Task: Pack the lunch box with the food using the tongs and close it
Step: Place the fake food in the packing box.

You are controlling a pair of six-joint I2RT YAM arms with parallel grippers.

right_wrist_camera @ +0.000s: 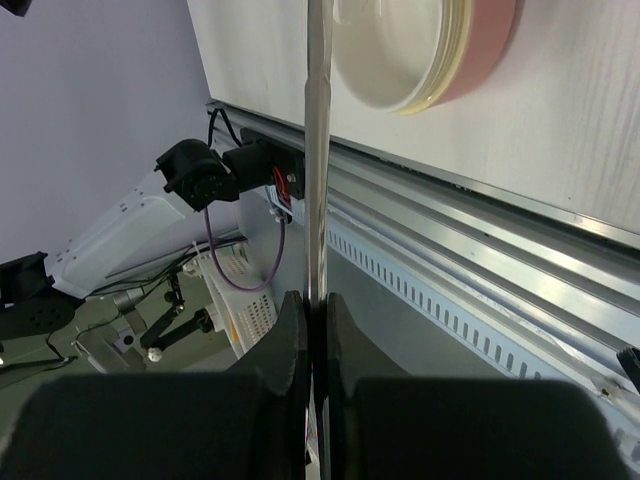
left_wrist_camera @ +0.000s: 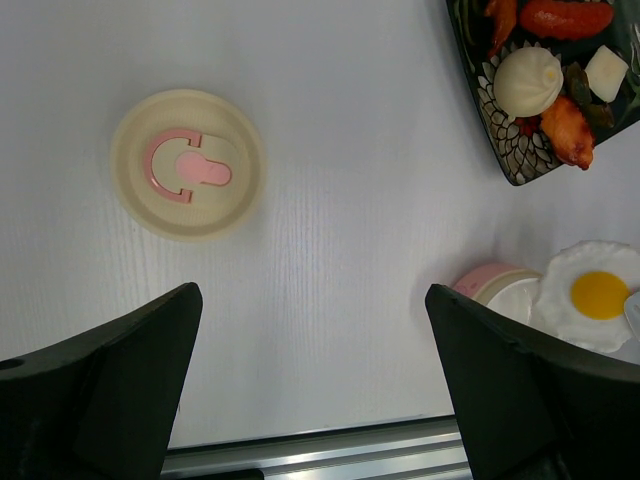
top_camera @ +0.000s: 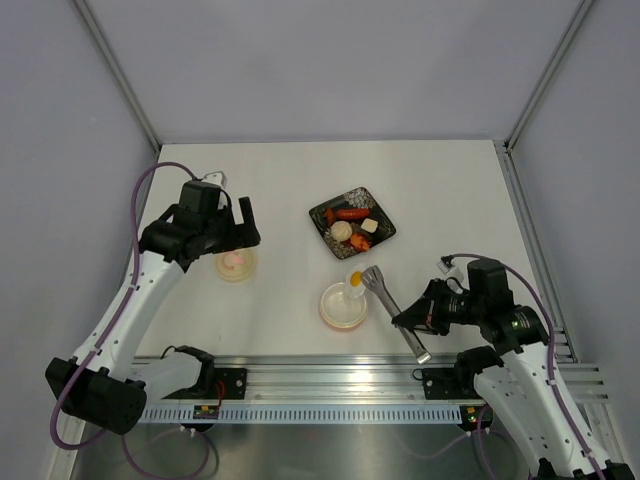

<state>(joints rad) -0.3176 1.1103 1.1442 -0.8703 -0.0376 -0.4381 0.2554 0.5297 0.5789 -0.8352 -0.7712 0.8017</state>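
Right gripper [right_wrist_camera: 315,300]: fingers pinched narrow on the tongs [right_wrist_camera: 318,150], clamped partway along the shaft. I read it as a firm hold; the metal runs straight out between the pads. In the top view the tongs [top_camera: 382,290] slant from the near right of the lunch box [top_camera: 325,310] up to its far right rim, the handle end hanging over the rail [top_camera: 330,372].

Fried egg [top_camera: 356,279] lies at the tub's far rim, partly over the edge, with the tong tips just beside it. I cannot tell whether they touch it.

Left gripper [left_wrist_camera: 310,390]: jaws spread wide, holding nothing, hovering over bare table [top_camera: 300,180] well left of the tub. The lid [left_wrist_camera: 187,164] lies flat under it, pink mark up, also left of the tub and apart from it.

Black tray [top_camera: 320,215] sits beyond the tub, just past the egg. Nothing lies between tray and tub except the egg and the tong tips.

Counts:
- tub one, lid one, tongs one, tray one
- egg one, at the tub
- on the tray: sausage [left_wrist_camera: 565,17] one, pale ball [left_wrist_camera: 528,80] one, pale cube [left_wrist_camera: 606,72] one
- orange pieces [left_wrist_camera: 567,130] two in the left wrist view, the second cut off by the frame edge
- tub interior, as far as it shows: no food inside
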